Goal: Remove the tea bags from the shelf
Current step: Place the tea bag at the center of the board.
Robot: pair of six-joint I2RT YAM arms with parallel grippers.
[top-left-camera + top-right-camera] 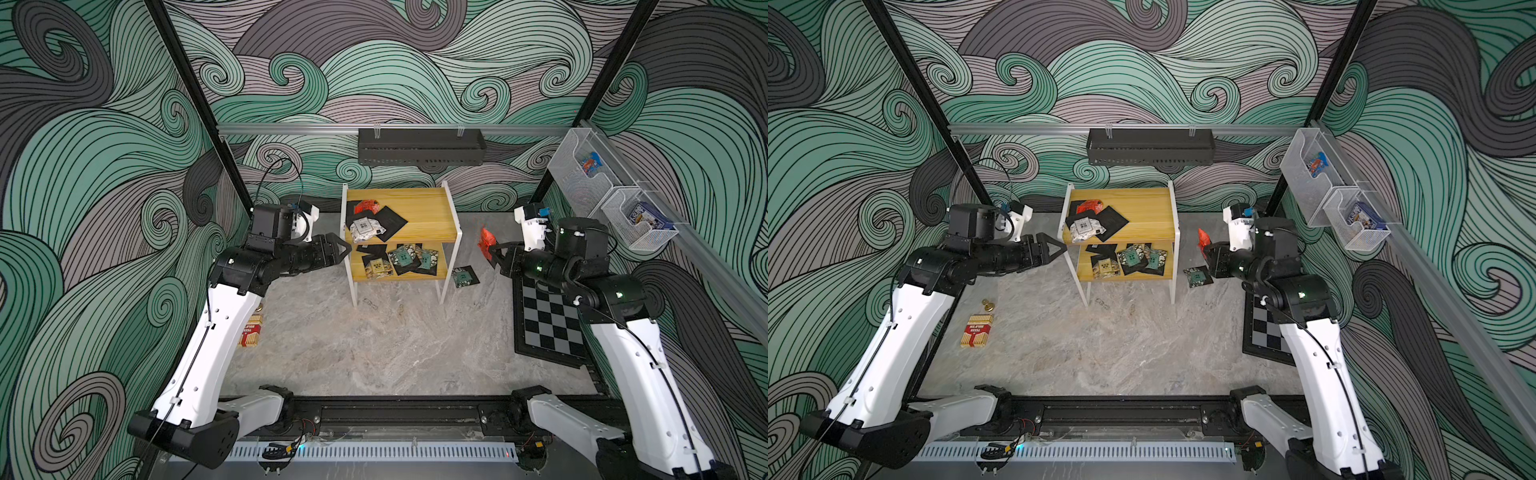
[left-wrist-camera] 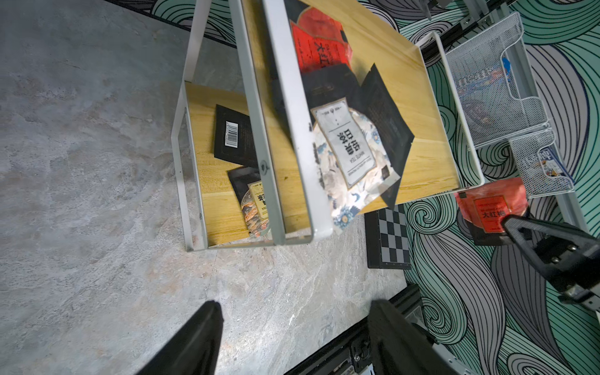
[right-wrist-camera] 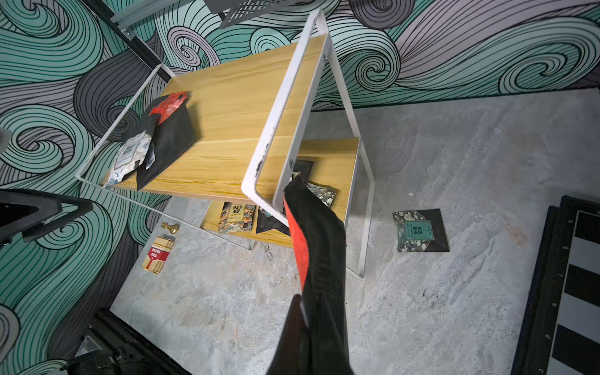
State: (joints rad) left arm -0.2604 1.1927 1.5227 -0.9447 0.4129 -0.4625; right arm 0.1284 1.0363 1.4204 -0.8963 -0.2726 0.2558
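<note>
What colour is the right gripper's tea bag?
The tea bag is red-fronted, black-backed; clearest in left wrist view.

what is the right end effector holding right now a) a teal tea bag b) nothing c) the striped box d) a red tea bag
d: the right end effector is shut on a red tea bag, held up in the air to the side of the shelf.

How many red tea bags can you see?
2. One red bag lies on the shelf, top board, behind the pile; a second red bag is pinched in the right hand. Face-down black bags may hide more.
</note>
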